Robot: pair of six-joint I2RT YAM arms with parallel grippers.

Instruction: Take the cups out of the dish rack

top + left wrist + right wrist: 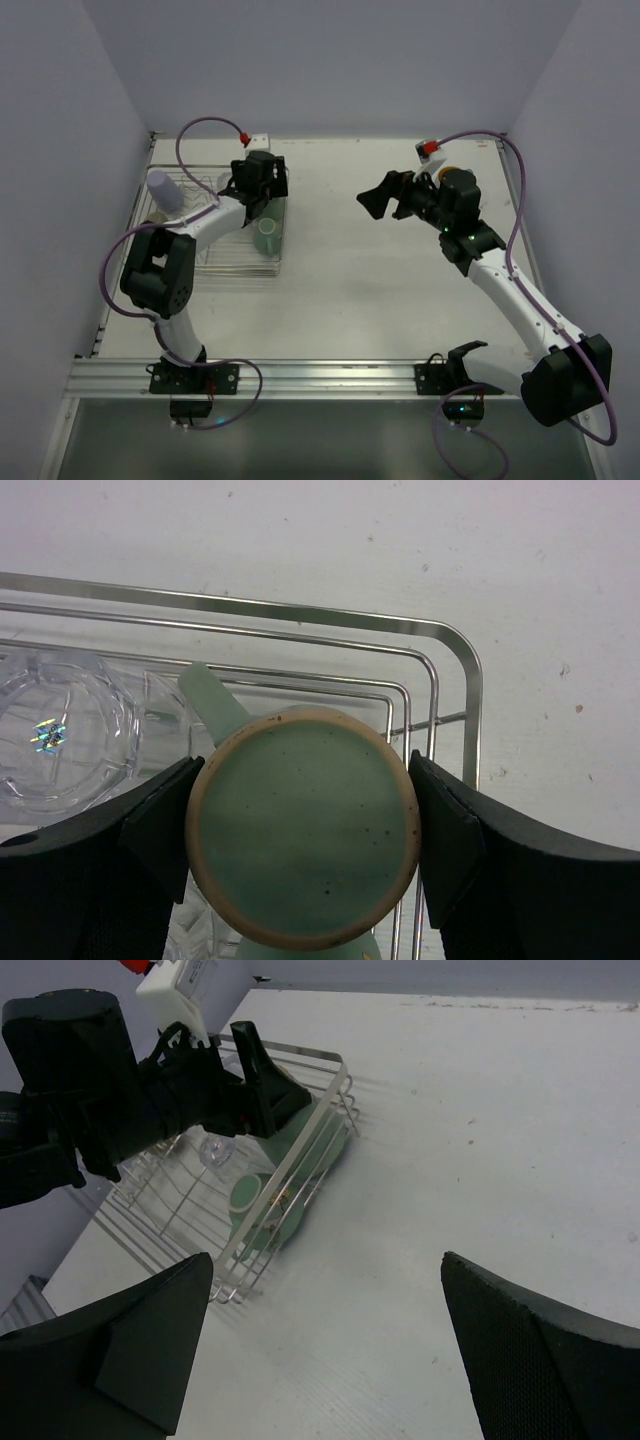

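Top view: rack [215, 255] sits at the far left of the table [360, 300]. The left arm reaches into the rack's right end.

Left gripper [300, 830]: fingers [150, 830] set at mug width, one pad on each side of an upside-down mint mug [300, 825], both touching its wall. The mug's base faces the wrist camera: pale green glaze with small dark specks and a tan unglazed ring at the edge. Its handle [208, 695] points toward the rack's outer rail [440, 680]. The mug is inside the rack, at the right-hand corner.

A clear glass [60, 735] stands just left of the mug, also in the rack. A second mint mug [268, 236] lies just nearer than the left gripper [262, 190], against the rack's right side. A lavender cup [163, 188] is at the rack's far left end.

Right gripper [385, 195]: fingers spread wide, holding nothing, above bare table right of centre and well apart from the rack. Its wrist camera looks between the fingers [130, 1350] toward the rack [330, 1080] and the left gripper [265, 1080].

Writing: a white block with a red tab [190, 980] sits on the left wrist; any marking on it is too small to read.
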